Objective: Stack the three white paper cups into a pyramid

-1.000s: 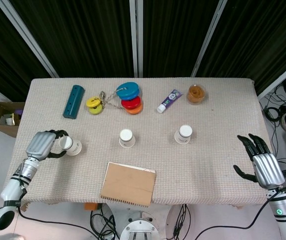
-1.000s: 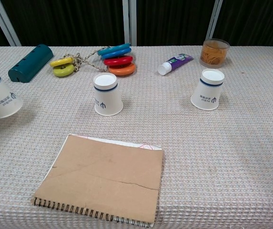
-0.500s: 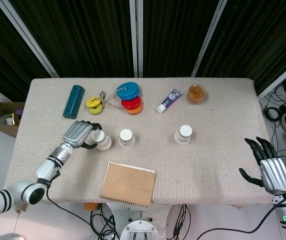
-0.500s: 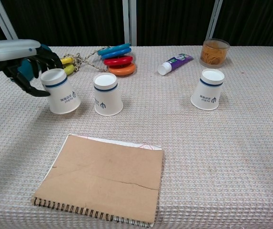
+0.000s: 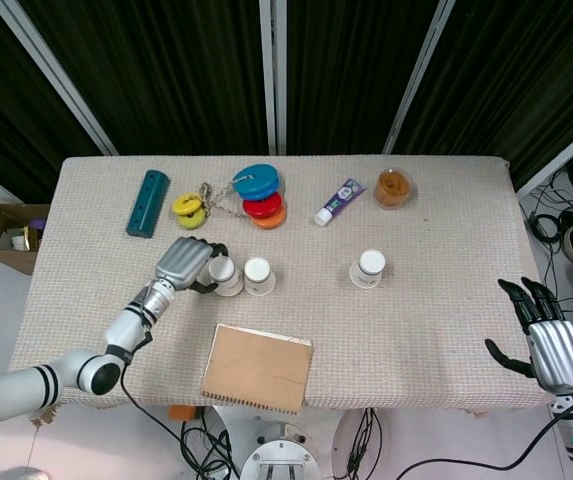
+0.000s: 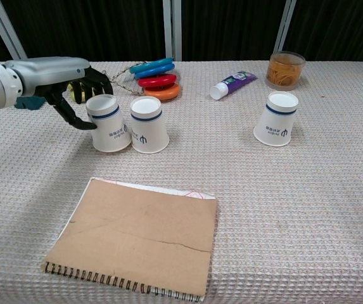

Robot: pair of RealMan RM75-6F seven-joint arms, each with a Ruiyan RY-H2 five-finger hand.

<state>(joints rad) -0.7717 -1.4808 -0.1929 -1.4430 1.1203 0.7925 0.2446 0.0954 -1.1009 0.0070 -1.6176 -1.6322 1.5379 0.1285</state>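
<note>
Carried rightward across the table (image 5: 446, 330) since half a second ago, a white paper cup (image 6: 109, 123) is now set rim-down against a second cup (image 6: 149, 125), the two touching side by side left of the table's middle. It is grasped by the left hand (image 5: 188, 262), whose dark fingers (image 6: 73, 115) are wrapped around its left side. Each cup is shown upside down, white, with a dark blue band near the upturned base and a small blue mark and lettering on the wall. A third cup (image 5: 368, 268) is seen alone, well apart toward the right of the middle. The right hand (image 5: 551, 345) is held off the table's near right corner, released, fingers spread, nothing in it. A brown spiral notebook (image 5: 257, 367) is laid at the near edge, just in front of the paired cups. Along the far edge are ranged a teal block (image 5: 148, 203), coloured rings (image 5: 256, 194), a small tube (image 5: 338, 201) and a clear tub (image 5: 393, 187) with orange contents.
</note>
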